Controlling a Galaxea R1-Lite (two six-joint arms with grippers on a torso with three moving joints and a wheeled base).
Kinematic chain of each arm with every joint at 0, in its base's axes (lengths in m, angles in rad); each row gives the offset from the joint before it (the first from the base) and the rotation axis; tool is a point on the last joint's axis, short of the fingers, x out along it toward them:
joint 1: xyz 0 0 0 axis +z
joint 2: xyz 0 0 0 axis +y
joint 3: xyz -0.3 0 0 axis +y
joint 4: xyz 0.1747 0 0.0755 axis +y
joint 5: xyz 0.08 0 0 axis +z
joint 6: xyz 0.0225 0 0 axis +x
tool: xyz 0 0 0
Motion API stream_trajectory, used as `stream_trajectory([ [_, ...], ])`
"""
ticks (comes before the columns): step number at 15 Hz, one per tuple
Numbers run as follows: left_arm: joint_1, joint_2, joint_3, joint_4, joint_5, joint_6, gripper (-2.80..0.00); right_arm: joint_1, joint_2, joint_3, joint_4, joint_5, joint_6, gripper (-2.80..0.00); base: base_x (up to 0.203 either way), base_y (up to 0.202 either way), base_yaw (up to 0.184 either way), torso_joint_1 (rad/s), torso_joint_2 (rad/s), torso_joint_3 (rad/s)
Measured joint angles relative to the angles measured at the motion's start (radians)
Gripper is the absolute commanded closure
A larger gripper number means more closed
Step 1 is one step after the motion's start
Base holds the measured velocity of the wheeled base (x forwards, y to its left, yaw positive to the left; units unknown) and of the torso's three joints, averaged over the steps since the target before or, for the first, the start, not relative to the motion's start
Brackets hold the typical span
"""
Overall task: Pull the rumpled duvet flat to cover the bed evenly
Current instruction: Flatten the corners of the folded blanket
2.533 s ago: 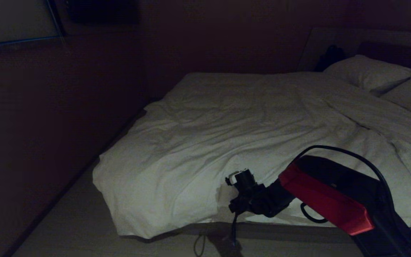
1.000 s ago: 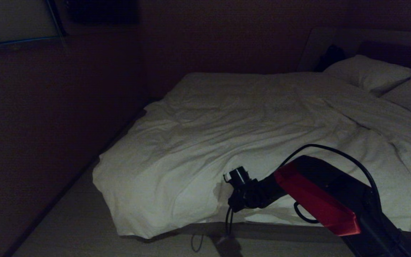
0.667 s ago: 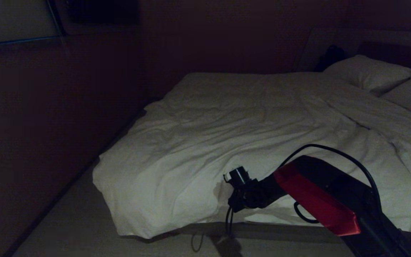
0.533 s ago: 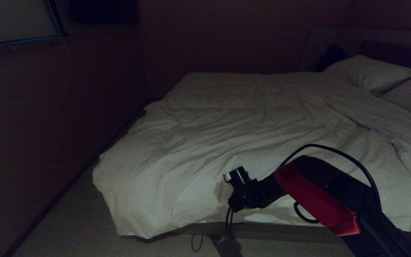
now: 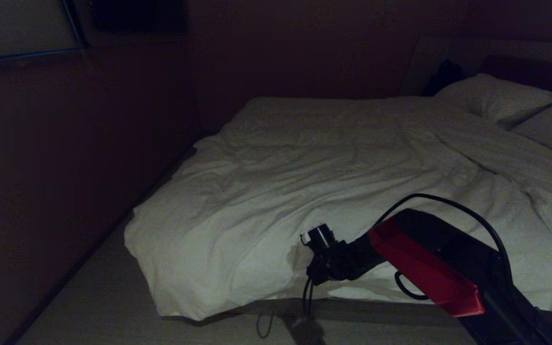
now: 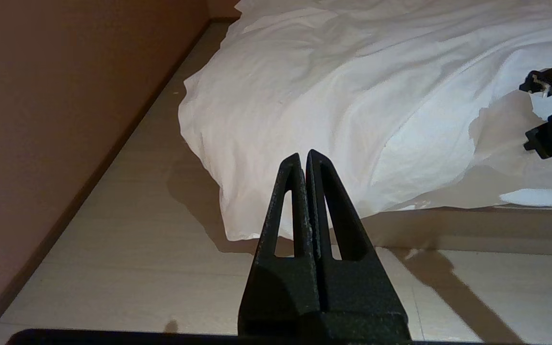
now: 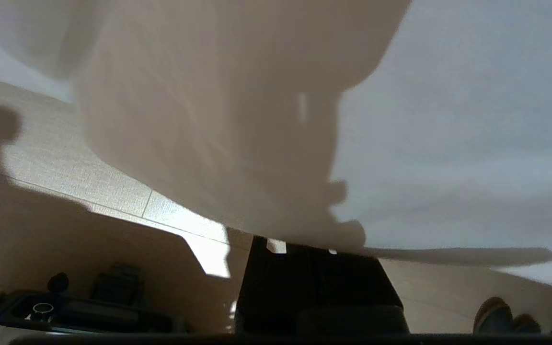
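Note:
The white, wrinkled duvet (image 5: 304, 182) lies spread over the bed (image 5: 376, 310), and its front-left corner (image 6: 237, 211) droops towards the floor. My right gripper (image 5: 310, 267), on the red-covered arm, is at the duvet's front edge. In the right wrist view the fabric (image 7: 448, 120) drapes over the right gripper (image 7: 304, 250), which is shut on the edge with its tips hidden. My left gripper (image 6: 303, 155) hangs shut and empty above the floor, facing that drooping corner, and is outside the head view.
A dark wall (image 5: 65, 167) runs along the bed's left side, leaving a narrow strip of pale floor (image 5: 103, 297). White pillows (image 5: 494, 96) lie against the headboard (image 5: 530, 69). A cable (image 5: 307, 299) dangles from the right wrist. Shoes (image 7: 501, 311) stand on the floor.
The right arm has shifted slightly left at the duvet's front edge. Over the last second nothing else in the head view has visibly moved.

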Motion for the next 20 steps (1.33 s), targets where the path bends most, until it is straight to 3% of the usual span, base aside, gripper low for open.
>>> stream_trajectory([
  [14,0.0,0.0,0.0,0.0,0.0,0.0,0.0,0.049,-0.205,0.358,0.0,0.015,0.004,0.0,0.0,0.0,0.0,0.0,0.0,0.0],
  [20,0.0,0.0,0.0,0.0,0.0,0.0,0.0,0.05,-0.233,0.256,-0.079,0.058,0.064,0.0,0.0,0.0,0.0,0.0,0.0,0.0],
])
